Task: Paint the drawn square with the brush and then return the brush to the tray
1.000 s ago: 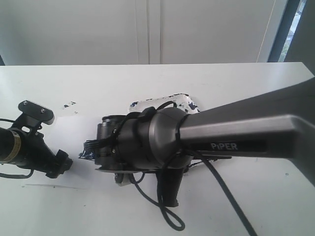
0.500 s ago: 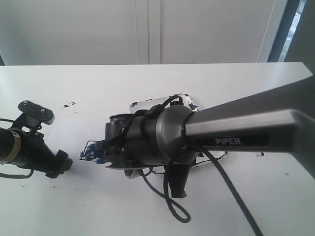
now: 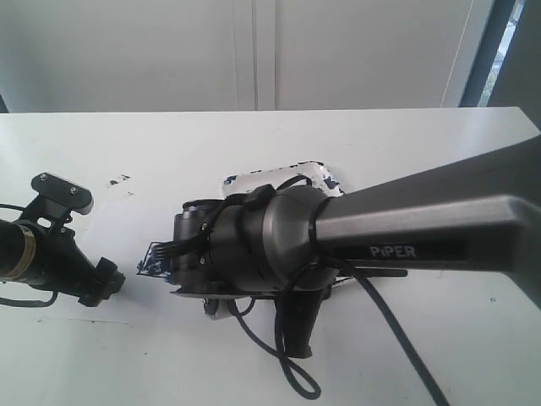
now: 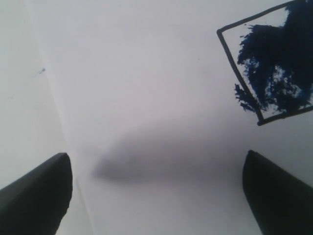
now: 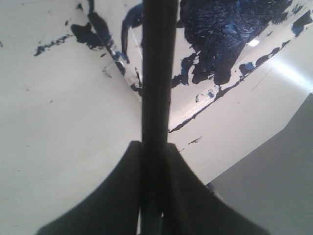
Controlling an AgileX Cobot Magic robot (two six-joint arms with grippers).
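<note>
The drawn square point(image 4: 266, 63) is a black pen outline with dark blue paint smeared over part of its inside; in the exterior view only a corner of the square point(image 3: 152, 258) shows beside my right arm point(image 3: 254, 245). My right gripper point(image 5: 154, 152) is shut on the brush point(image 5: 159, 73), whose thin black handle runs out over the tray point(image 5: 230, 39). Its tip is out of view. The tray point(image 3: 292, 173), white with blue-black blotches, lies mostly hidden under that arm. My left gripper point(image 4: 159, 196) hangs open over bare paper beside the square, with nothing between its fingers point(image 4: 39, 196).
A white paper sheet point(image 4: 146, 73) carries the square, and its edge point(image 4: 51, 98) runs past the left gripper. Small paint specks point(image 3: 118, 180) dot the white table. The left arm point(image 3: 51, 254) is held up at the left edge. A loose black cable point(image 3: 296, 372) loops under the right arm.
My right wrist swung a little to the right, then came back left, covering more of the square again. The left arm has not moved.
</note>
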